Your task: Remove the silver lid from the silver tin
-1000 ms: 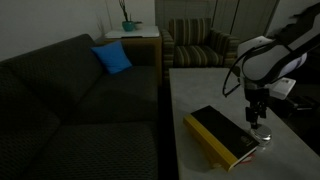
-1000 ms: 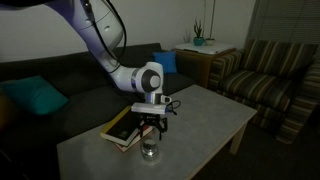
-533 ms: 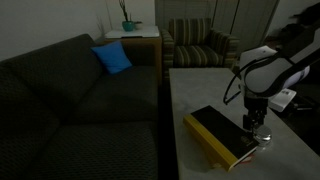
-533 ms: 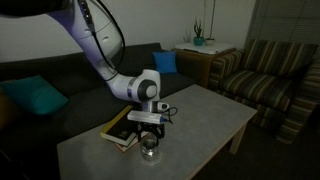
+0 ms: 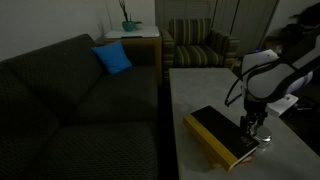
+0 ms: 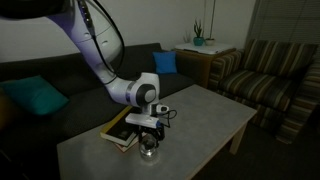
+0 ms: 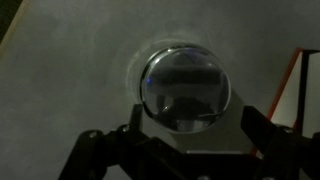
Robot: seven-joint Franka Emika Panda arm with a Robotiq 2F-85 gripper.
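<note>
Low over the pale grey table (image 6: 205,112), at the end of the white arm (image 6: 95,45) bent down from above. Gripper (image 6: 148,138) pointed straight down, directly above the silver tin (image 6: 149,153) and, in both exterior views, very close to it. Opened wide: in the wrist view the two dark fingers (image 7: 100,152) stand one to each side of the silver lid (image 7: 185,88), spread broader than the lid and clamping nothing. Cannot tell whether either fingertip brushes the rim.

Silver lid seated squarely on the tin, covering it completely from above – round, shiny, with a dark blurred reflection across its face. Tin upright on the bare tabletop, just beside the near corner of the black-and-yellow book (image 5: 220,135). Cannot tell from these angles whether touching the book or a little apart. Book lying flat on another, red-edged book, yellow edge toward the table's rim, seen only in part, as a reddish line with pale and black beside it, at the right border of the wrist view.

Well apart from all this: a dark sofa (image 5: 80,100) along the table's long side with a blue cushion (image 5: 112,58) on it, a striped armchair (image 6: 262,70) past the table's far end, and a small potted plant (image 5: 127,20) on a side table between sofa and armchair – dim lighting throughout
</note>
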